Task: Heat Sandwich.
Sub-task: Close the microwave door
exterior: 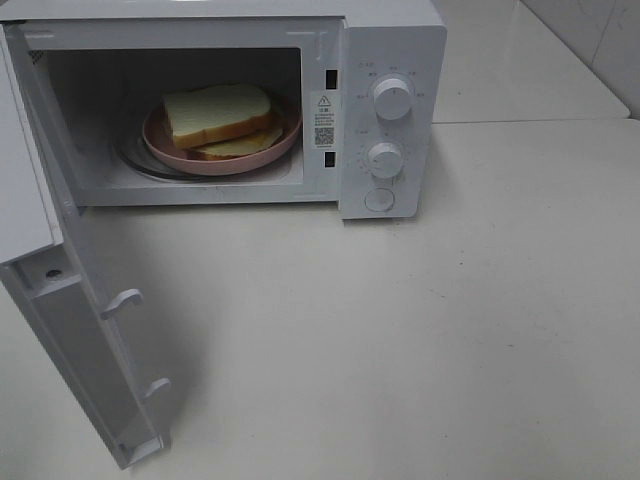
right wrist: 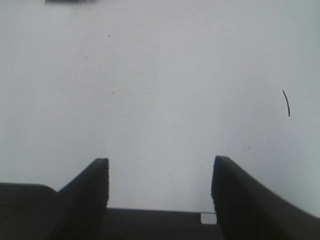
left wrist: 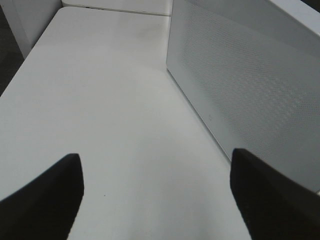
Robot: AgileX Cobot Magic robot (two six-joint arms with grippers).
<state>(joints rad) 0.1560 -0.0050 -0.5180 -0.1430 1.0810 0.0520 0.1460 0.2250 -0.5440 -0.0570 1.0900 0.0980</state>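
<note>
Shows the sandwich (exterior: 222,118) on a pink plate (exterior: 215,162) inside the microwave (exterior: 395,50), door (exterior: 70,340) swung wide. Finds left pincer (left wrist: 155,157) spread open, gripping nothing, over the desk (exterior: 450,330) beside that door. Finds right pincer (right wrist: 161,161) parted too, empty.

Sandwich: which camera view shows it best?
Exterior high: the sandwich lies in plain sight on the pink plate inside the open microwave. Neither wrist view shows it at all.

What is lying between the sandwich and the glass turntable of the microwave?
A pink plate: the sandwich rests on it, and it sits on the turntable, as the exterior high view shows.
</note>
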